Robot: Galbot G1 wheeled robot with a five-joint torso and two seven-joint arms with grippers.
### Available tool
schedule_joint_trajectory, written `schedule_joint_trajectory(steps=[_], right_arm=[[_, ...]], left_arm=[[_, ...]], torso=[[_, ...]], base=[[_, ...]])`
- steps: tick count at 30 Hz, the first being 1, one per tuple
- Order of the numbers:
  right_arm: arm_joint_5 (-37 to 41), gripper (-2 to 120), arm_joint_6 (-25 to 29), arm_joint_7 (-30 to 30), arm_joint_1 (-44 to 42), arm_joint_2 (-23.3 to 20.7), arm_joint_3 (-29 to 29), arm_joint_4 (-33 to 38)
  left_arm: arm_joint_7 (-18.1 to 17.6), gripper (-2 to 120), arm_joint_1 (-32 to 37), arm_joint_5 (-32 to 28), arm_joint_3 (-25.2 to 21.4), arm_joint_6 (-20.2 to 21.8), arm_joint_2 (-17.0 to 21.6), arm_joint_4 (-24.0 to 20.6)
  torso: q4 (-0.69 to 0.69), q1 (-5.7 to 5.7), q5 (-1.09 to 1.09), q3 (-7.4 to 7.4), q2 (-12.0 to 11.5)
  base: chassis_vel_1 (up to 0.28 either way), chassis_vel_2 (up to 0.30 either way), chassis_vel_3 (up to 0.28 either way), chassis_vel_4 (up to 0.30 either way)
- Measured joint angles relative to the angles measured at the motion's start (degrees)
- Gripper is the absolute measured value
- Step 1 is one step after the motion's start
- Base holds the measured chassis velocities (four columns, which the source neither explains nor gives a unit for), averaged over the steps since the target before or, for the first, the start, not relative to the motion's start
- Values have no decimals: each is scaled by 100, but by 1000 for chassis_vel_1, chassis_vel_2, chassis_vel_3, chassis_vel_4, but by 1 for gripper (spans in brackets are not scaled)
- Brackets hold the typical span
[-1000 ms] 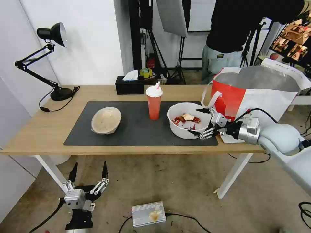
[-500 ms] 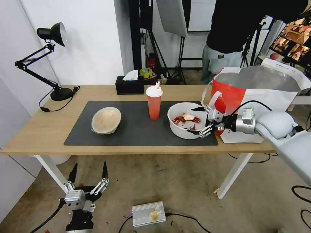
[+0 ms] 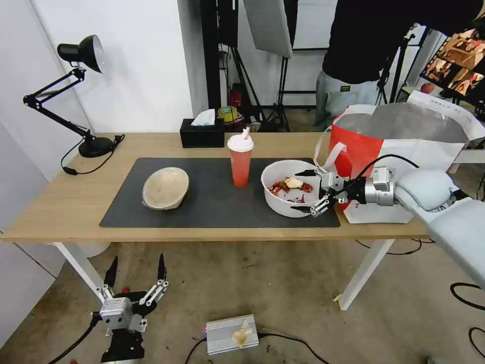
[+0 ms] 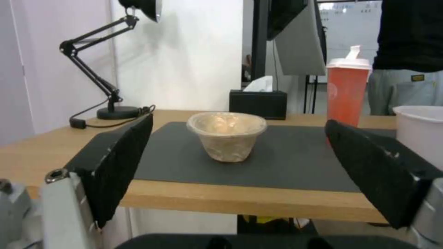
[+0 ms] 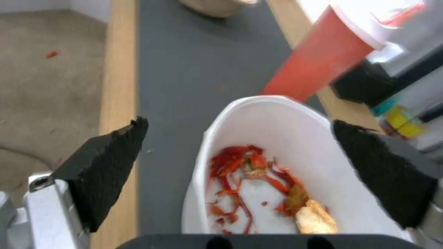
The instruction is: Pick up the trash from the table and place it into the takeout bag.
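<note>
Over the last second the right gripper (image 3: 304, 191) has shifted only slightly at the white round plastic bowl (image 3: 289, 187), and its black fingers (image 5: 108, 162), spread wide, now straddle the bowl's near rim, one finger on either side of the wall, with no squeeze visible yet; I judge this to be the approach for the first pick, so nothing has been cleared so far. The bowl stands on the right part of the large dark grey mat (image 3: 212, 194) on the long light-wood table (image 3: 65, 207), and holds red food scraps (image 5: 240, 173) with a pale, bready lump (image 5: 316, 219) among them. Just left of it on the mat stands the tall red cup with white lid and straw (image 3: 240, 160), upright; what is inside cannot be seen. Farther left, the beige paper-pulp bowl (image 3: 165, 188) looks empty. The large white takeout bag with red side panel (image 3: 399, 146) stands at the table's right end, just beyond the gripper, its mouth open and its silver foil lining showing, with no trash visible inside. The black tissue box (image 3: 202, 135) sits at the back edge behind the cup. The left gripper (image 3: 135, 270) is held in front of the table, a little above the level of its top, jaws wide and empty, facing the paper-pulp bowl.
</note>
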Motion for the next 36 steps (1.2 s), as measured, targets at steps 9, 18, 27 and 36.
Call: schedule_joint_trajectory(steps=[9,18,27,36], right_arm=[[-350,100,2,-676,472,416,-506,-741],[-369,100,23,-736,644,567,-667,-984],[-374,100,38,-704,775,626,-745,-1128],[-393,100,71,-683,786,648,-751,-1224]], left_arm=[[-5,100,-7,28,-7,-2,-78,23],[-12,100,-5,13,-35,-15,-83,18],[-13,100,-23,9,-20,-15,-89,36],[-13,100,-30,5,-21,-16,-77,58]], torso=[[4,0,5,2,-1],[4,0,4,1,0],[5,1,4,1,-1],[5,1,4,1,-1]], base=[[0,0,0,0],[0,0,0,0],[0,0,0,0],[0,0,0,0]])
